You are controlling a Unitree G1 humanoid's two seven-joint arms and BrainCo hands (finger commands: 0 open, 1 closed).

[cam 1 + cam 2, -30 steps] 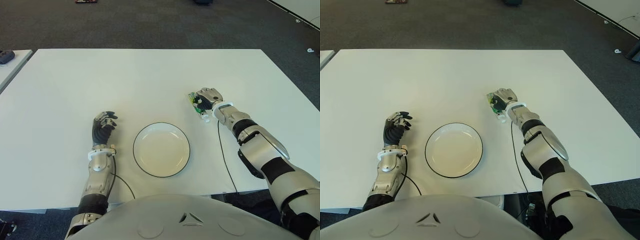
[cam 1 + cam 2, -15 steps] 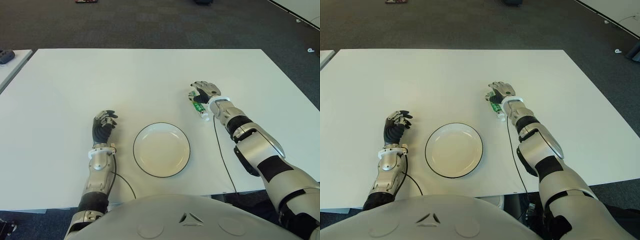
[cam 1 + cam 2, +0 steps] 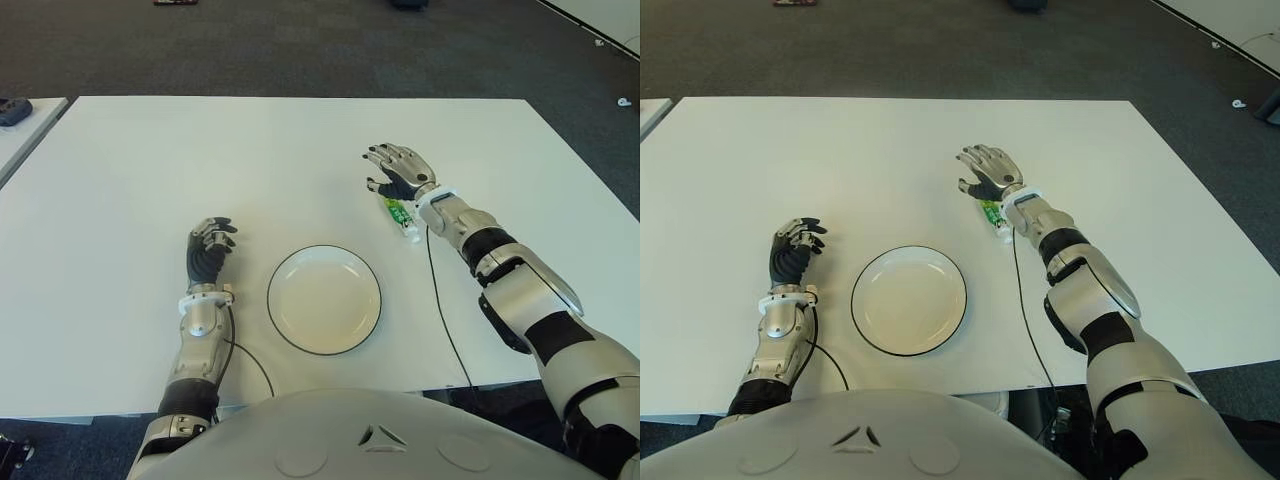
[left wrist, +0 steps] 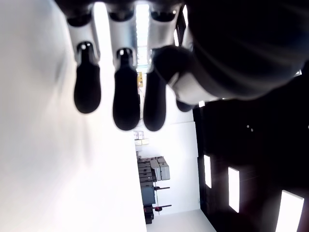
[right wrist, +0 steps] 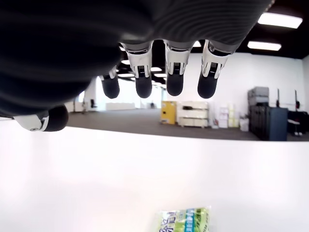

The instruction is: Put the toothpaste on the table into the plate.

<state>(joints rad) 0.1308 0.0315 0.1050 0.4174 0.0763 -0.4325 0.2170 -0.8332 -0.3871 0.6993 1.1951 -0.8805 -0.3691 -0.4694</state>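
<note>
While its fingers are spread, right hand [image 3: 398, 170]: palm down above the table, holding nothing; it shows over the far end of the toothpaste, whether touching it cannot be told
Toothpaste [image 3: 401, 217]: small green and white tube lying flat on the table, outside the plate, to the right of it and slightly farther back; its printed end shows below the fingertips [image 5: 174, 88] in the right wrist view
Plate [image 3: 283, 275]: round, white with a dark rim, near the table's front edge, between the two hands
Left hand [image 3: 208, 254]: just left of the plate; fingers loosely relaxed, gripping nothing
Table [image 3: 200, 150]: white
</note>
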